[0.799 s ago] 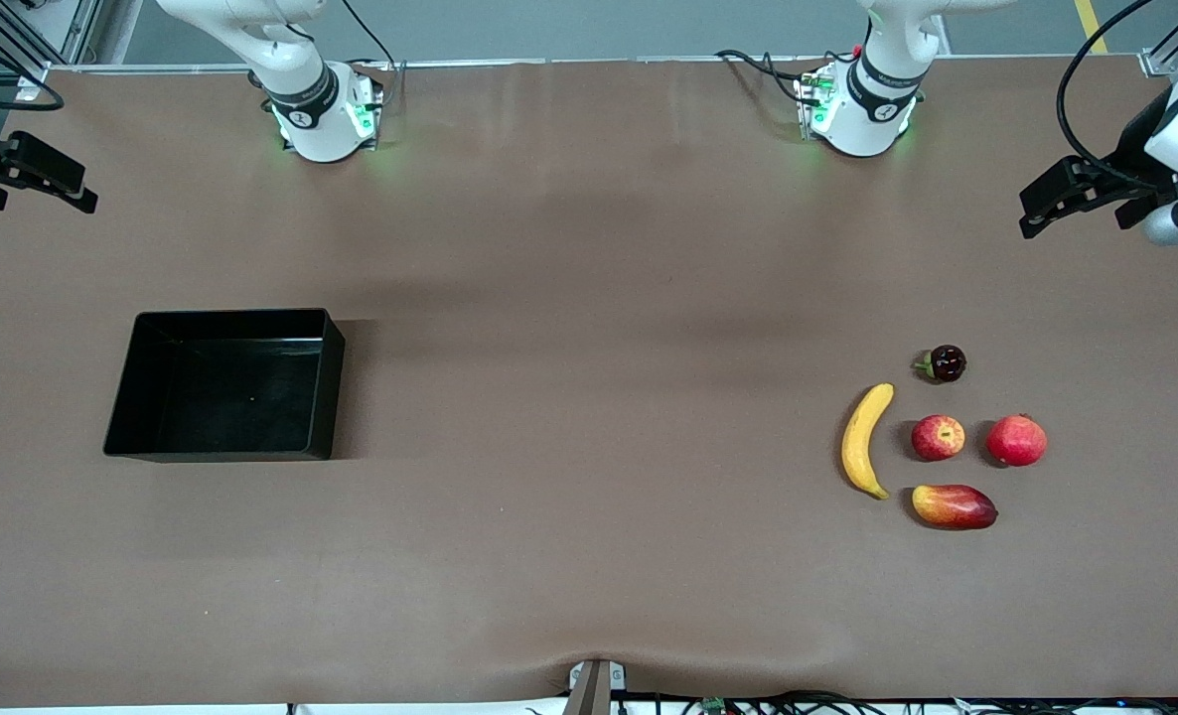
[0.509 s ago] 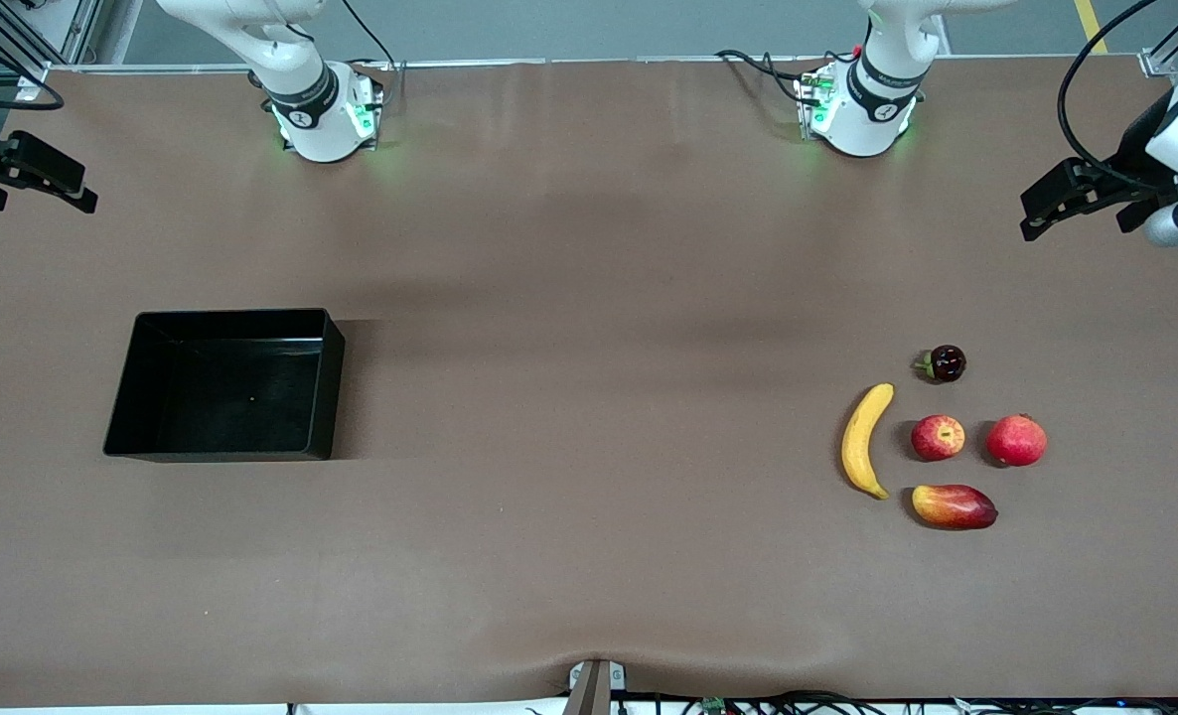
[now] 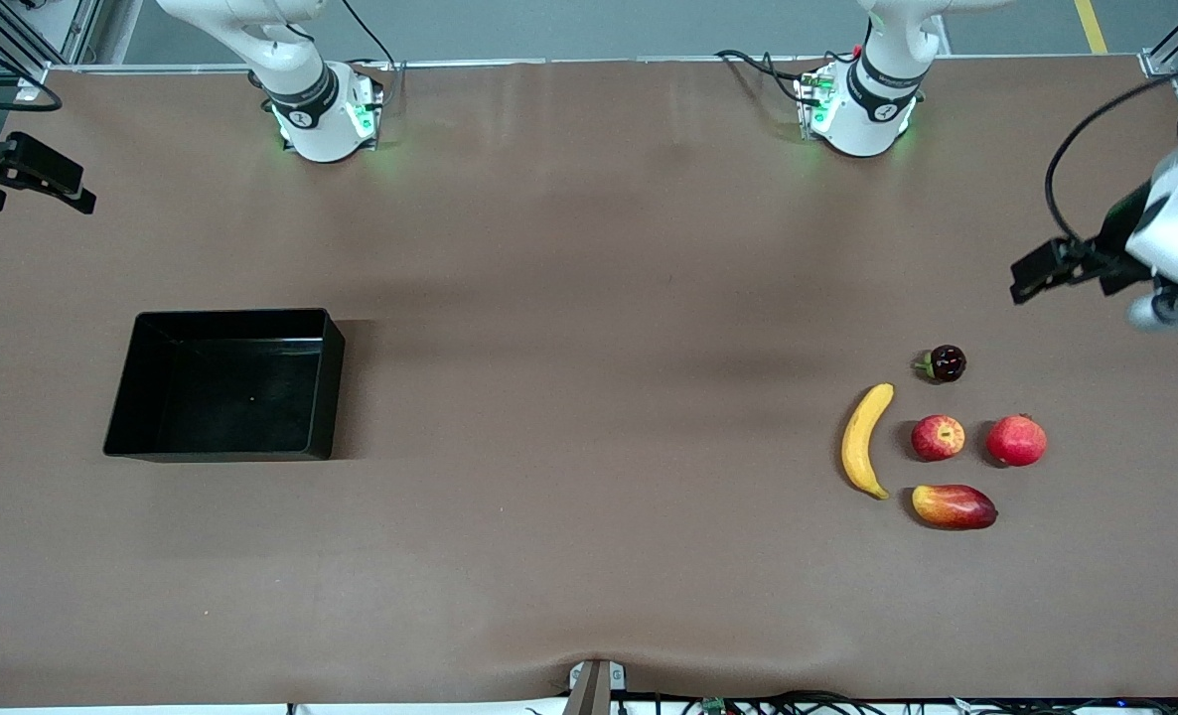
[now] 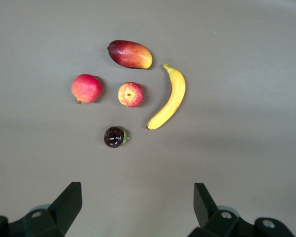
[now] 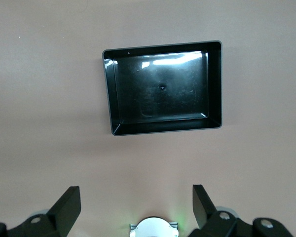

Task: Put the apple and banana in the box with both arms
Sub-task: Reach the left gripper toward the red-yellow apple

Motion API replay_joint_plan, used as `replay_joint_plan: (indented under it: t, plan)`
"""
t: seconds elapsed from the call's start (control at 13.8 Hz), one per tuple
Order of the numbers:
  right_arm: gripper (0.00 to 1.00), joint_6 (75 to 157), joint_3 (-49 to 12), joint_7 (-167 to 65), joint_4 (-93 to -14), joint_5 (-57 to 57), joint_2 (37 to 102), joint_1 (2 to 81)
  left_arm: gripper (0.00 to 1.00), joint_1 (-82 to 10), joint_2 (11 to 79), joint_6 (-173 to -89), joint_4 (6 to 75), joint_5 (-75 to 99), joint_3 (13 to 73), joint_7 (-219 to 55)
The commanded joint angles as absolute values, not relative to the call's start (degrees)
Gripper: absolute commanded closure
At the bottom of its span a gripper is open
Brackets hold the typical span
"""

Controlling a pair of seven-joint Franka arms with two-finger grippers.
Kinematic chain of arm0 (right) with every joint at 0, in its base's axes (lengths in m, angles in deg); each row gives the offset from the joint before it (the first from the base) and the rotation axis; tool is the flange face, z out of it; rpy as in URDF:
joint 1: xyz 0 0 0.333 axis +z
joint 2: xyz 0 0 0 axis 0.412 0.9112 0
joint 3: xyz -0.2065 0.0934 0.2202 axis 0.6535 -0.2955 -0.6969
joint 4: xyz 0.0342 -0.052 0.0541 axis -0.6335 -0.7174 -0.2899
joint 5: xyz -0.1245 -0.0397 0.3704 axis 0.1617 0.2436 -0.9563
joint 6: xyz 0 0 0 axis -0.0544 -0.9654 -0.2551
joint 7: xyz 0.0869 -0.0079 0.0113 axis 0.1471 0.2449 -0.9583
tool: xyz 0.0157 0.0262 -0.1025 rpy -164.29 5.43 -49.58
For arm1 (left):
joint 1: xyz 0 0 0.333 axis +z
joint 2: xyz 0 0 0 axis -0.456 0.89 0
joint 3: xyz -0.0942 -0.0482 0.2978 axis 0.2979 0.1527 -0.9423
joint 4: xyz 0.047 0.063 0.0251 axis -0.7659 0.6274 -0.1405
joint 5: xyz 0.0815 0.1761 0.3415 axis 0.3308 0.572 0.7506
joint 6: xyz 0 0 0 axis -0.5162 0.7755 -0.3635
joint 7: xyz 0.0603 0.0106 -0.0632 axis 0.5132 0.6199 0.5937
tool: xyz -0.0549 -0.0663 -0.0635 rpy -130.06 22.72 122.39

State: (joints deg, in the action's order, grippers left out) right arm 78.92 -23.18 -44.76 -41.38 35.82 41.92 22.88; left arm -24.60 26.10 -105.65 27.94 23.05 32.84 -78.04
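The apple [image 3: 938,437] sat central among 4 fruits: banana [image 3: 864,440] at 9 o'clock, pomegranate [image 3: 1016,441] at 3, dark fruit [image 3: 945,363] at 12, mango [image 3: 953,506] at 6. The box [image 3: 331,382] lay well apart, toward the right arm's end.

A robotics lab: two white arms are bolted by green-lit bases [image 3: 326,119] along one edge of a brown-covered table [image 3: 569,417], loose black cables [image 3: 758,65] trail beside those bases, and grey concrete floor shows past that table edge.

White jointed arms [image 3: 291,60], black-grey joint bands, green-lit bases, black cables, black fingers [image 4: 69,200]
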Motion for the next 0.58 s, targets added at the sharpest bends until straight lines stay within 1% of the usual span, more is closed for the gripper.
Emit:
replay_joint_plan:
  t: [0.0, 0.15, 0.29, 0.51]
  plan:
    - [0.00, 78.46, -23.14, -45.58, -40.39, 36.25, 42.66, 22.22, 0.00, -24.58, 29.83, -109.17, 28.26, 24.26, 33.08, -78.76]
    - [0.00, 78.46, -23.14, -45.67, -39.87, 36.51, 44.23, 21.61, 0.00, -24.58, 33.51, -110.24, 28.35, 24.34, 33.08, -78.68]
    - [0.00, 78.63, -23.14, -45.76, -39.87, 37.12, 45.38, 20.56, 0.00, -24.58, 36.77, -112.86, 28.44, 28.97, 33.17, -78.76]
    - [0.00, 78.72, -23.14, -45.93, -39.87, 39.49, 50.46, 18.19, 0.00, -24.58, 42.57, -116.55, 28.35, 30.32, 33.26, -77.80]
